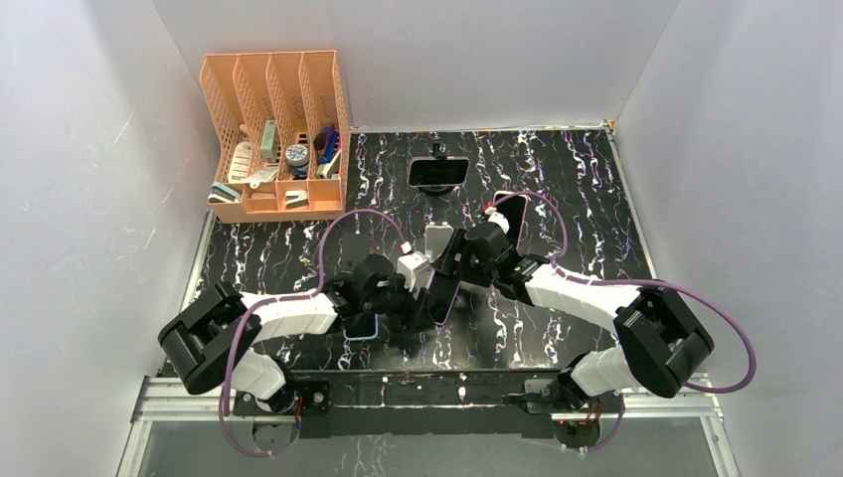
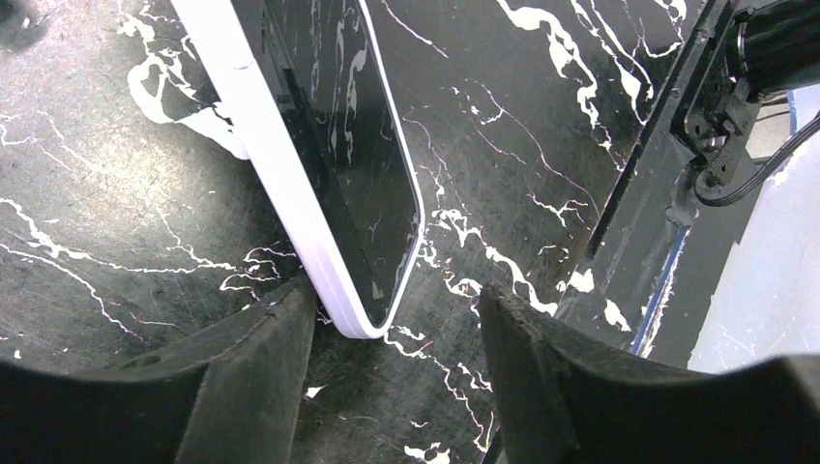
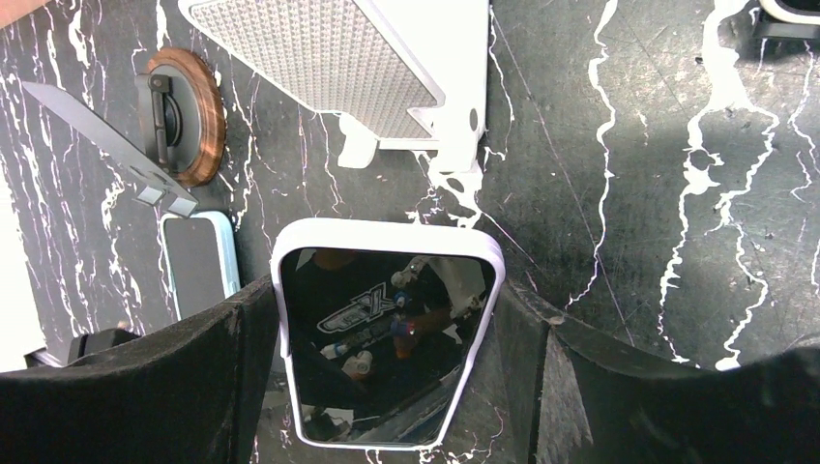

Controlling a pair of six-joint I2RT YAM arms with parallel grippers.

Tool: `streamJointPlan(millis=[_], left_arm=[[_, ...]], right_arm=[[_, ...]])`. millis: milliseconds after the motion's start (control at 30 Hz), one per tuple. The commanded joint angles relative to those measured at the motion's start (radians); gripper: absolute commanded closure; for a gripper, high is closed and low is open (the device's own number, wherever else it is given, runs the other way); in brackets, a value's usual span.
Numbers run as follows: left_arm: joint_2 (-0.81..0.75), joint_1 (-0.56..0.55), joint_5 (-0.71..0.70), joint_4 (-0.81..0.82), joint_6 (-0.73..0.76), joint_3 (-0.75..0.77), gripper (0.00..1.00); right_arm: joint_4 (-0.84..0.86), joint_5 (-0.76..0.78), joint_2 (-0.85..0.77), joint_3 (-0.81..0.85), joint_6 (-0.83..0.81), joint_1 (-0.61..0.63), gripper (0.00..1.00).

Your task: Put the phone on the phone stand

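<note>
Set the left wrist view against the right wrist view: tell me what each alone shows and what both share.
Left wrist only: the table's edge rail and an arm's black base with its cable. Right wrist only: white stand, wooden-based stand, blue-cased phone. Both: the white-cased phone and the marble tabletop.

Your left arm (image 1: 288,313) and right arm (image 1: 577,293) reach inward, wrists nearly meeting. Your left gripper (image 2: 395,295) is partly open and closing; your right gripper (image 3: 387,295) clamps the phone (image 3: 387,367) between its fingers.
</note>
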Motion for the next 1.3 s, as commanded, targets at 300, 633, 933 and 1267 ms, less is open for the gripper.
streamJointPlan(millis=[300,633,933,1267], left_arm=[[-0.010,-0.002,0.019,0.060,0.063,0.009,0.74],[0.015,-0.002,0.045,-0.065,0.179,0.076,1.00],[-0.084,0.011,0.085,-0.340,0.442,0.149,1.00],[-0.178,0.045,0.068,-0.547,0.639,0.206,1.00]], right_arm=[[0.107,-0.040,-0.034,-0.017,0.005,-0.010,0.43],[0.126,-0.074,-0.015,-0.023,0.007,-0.029,0.41],[0.101,0.021,-0.102,-0.032,-0.142,-0.048,0.08],[0.109,0.087,-0.220,-0.078,-0.294,-0.065,0.01]])
